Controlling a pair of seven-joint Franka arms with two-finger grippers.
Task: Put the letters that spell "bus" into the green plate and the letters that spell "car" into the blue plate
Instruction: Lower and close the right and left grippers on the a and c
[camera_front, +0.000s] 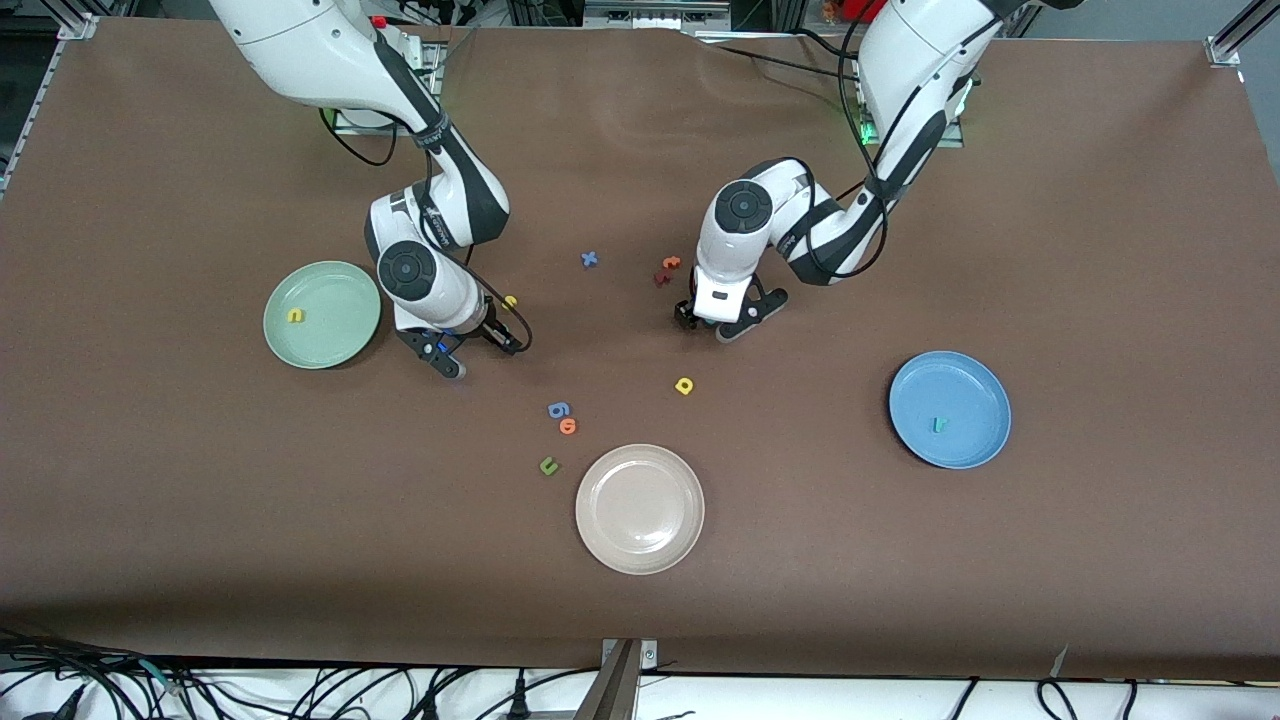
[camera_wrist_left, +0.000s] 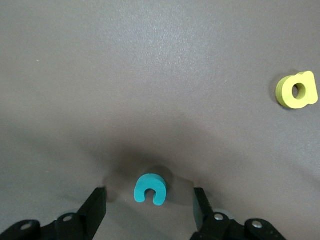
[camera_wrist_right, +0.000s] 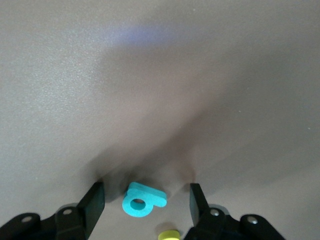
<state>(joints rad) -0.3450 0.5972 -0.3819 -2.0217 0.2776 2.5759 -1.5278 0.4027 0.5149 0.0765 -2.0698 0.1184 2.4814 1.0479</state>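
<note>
left gripper (camera_wrist_left: 149, 207) down at surface, fingers wide, teal c (camera_wrist_left: 149, 189) lying between | right gripper (camera_wrist_right: 146, 204) same, fingers wide astride teal b (camera_wrist_right: 142, 201)

Even overhead light, soft shadows beneath both arms, faint sheen on the plates, wrist views' upper halves softly blurred
</note>
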